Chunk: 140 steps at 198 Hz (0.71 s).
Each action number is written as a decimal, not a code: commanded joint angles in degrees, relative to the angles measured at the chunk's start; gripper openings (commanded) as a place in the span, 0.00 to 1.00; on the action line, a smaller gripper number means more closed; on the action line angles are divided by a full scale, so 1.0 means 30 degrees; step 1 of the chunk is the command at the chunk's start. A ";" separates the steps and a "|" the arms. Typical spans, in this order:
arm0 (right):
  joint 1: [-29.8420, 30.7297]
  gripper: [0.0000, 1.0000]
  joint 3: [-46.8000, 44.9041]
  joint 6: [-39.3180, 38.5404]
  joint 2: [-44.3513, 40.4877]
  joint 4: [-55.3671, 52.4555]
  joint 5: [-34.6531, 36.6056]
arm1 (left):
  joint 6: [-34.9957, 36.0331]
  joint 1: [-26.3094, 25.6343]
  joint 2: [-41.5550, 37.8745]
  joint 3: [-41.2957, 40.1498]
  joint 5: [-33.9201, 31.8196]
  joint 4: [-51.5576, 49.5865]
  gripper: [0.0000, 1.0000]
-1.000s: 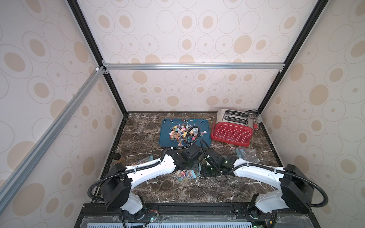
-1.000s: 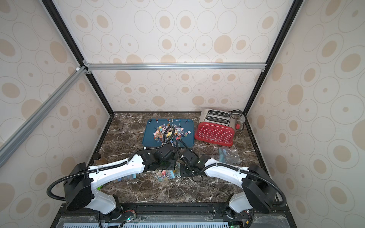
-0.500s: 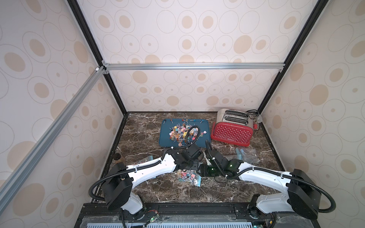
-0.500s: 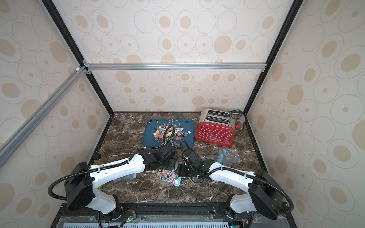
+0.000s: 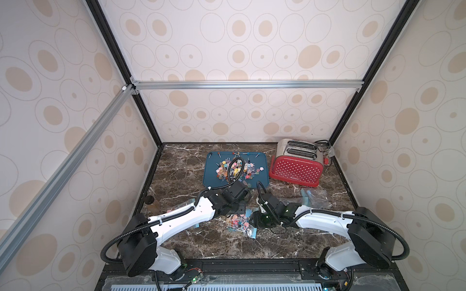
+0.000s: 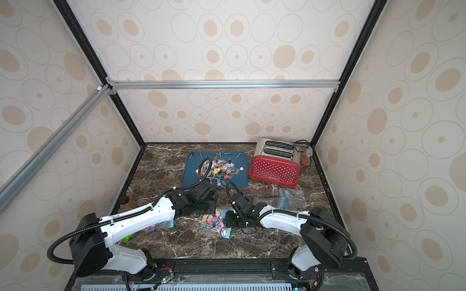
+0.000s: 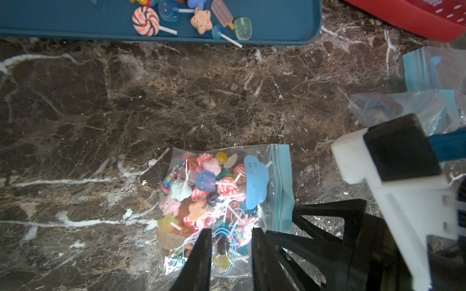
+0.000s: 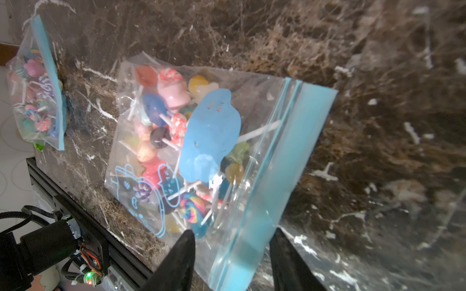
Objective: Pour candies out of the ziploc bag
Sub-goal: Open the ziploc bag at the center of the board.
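On the table point(image 7: 100, 113), ziploc bag point(image 7: 276, 181) (candies point(image 7: 204, 182) inside); left gripper point(image 7: 230, 230), right gripper point(image 8: 232, 231) agape

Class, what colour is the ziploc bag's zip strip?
Zip strip: light blue; best in right wrist view.

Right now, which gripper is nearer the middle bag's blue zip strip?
Right. The right gripper hangs open astride the zip strip; the left gripper is over the bagged candies, to the strip's side.

Clear plastic zip bag point(image 7: 275, 176) with blue seal strip; pink, red, blue, orange, swirled lollipops point(image 7: 204, 181); brown white-veined marble bench point(image 7: 100, 113); teal tray point(image 7: 277, 27); red white-dotted toaster point(image 5: 296, 171).
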 commanded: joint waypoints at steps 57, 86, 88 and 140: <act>-0.0035 0.45 0.0113 0.0379 0.0550 0.1678 -0.0818 | -0.0290 0.0458 -0.0696 -0.0896 -0.0274 -0.0291 0.33; -0.0027 0.40 0.0176 0.0391 0.0766 0.1788 -0.0756 | -0.0385 0.0896 -0.0893 -0.2056 0.0550 0.0481 0.44; -0.0033 0.39 0.0195 0.0416 0.0803 0.1794 -0.0756 | -0.0407 0.0945 -0.0921 -0.2182 0.0665 0.0563 0.45; -0.0042 0.03 0.0288 0.0493 0.0892 0.1734 -0.0795 | -0.0615 0.2313 -0.2220 -0.5483 0.3666 0.3809 0.63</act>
